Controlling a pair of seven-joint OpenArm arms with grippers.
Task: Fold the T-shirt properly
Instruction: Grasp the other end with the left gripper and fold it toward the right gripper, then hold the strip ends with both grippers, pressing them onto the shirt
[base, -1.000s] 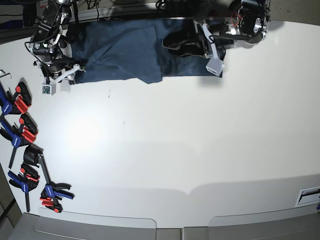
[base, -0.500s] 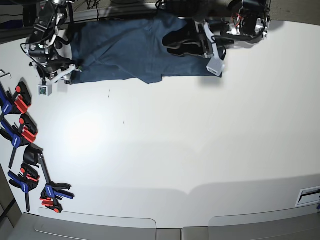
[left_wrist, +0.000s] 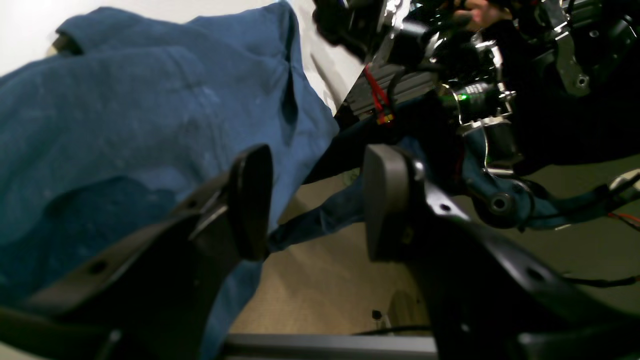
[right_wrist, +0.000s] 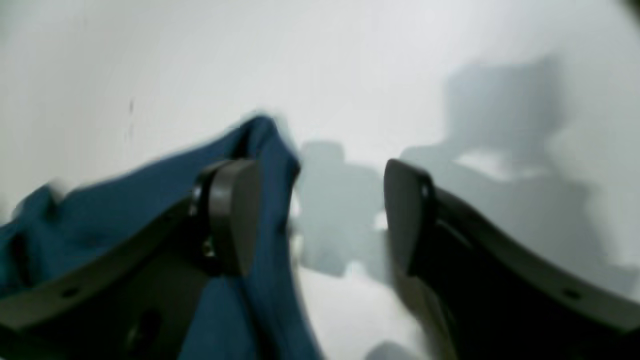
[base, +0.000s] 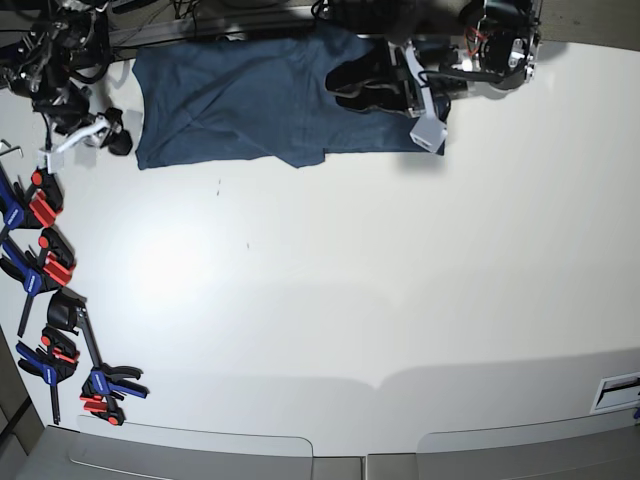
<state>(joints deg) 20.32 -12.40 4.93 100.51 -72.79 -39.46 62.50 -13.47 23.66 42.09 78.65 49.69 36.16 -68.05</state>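
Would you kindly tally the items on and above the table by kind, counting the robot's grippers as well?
T-shirt: 1
Grippers: 2, the left gripper and the right gripper, both open
Clamps: 4, as best I can tell, since they overlap
Total: 7

Most of the white table (base: 380, 290) lies bare, giving wide room to pass from the middle to the near edge. The T-shirt (base: 250, 95) fills the far strip, with the left claw (base: 385, 85) well above its right part. The right claw (base: 95, 135), jaws apart, sits just off the shirt's left edge. Clamps (base: 45, 260) crowd the table's left border.
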